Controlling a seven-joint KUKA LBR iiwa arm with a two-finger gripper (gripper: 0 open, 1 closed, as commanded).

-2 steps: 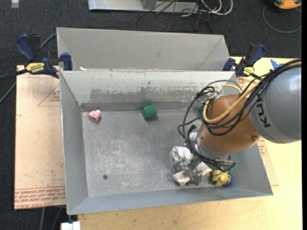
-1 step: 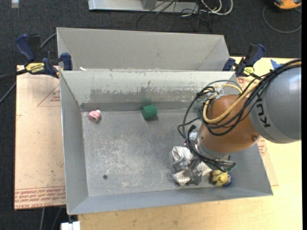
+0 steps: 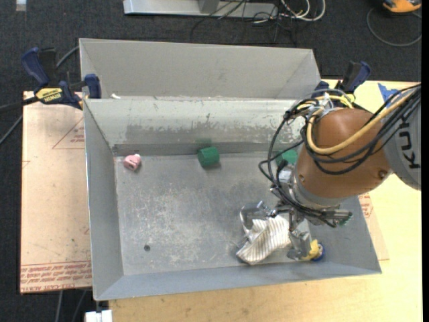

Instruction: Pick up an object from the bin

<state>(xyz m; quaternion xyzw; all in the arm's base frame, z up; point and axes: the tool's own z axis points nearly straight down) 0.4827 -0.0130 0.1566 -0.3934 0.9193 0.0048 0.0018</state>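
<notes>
Orange wrist cover, wrapped in yellow and black cables, rises closest to the lens and hides much of what lies beneath it, including the upper parts of the gripper. Below its rim two grey fingers show, standing apart: one at the far left, the other lower and to the right, beside the arm's body. Between them lies a crumpled white cloth with faint stripes, its bulk spilling toward the bin's near wall. Whether either finger presses the fabric is hard to make out, since the folds and the metal blur together there. Just beyond the right finger, touching or nearly touching the cloth's edge, sits a small yellow and blue thing; its shape cannot be read. Behind the fingers, half covered by the cables, a green scrap peeks out. Well apart from the fingers, along the far wall of the grey bin, rest a green block and, farther left, a small pink piece.
</notes>
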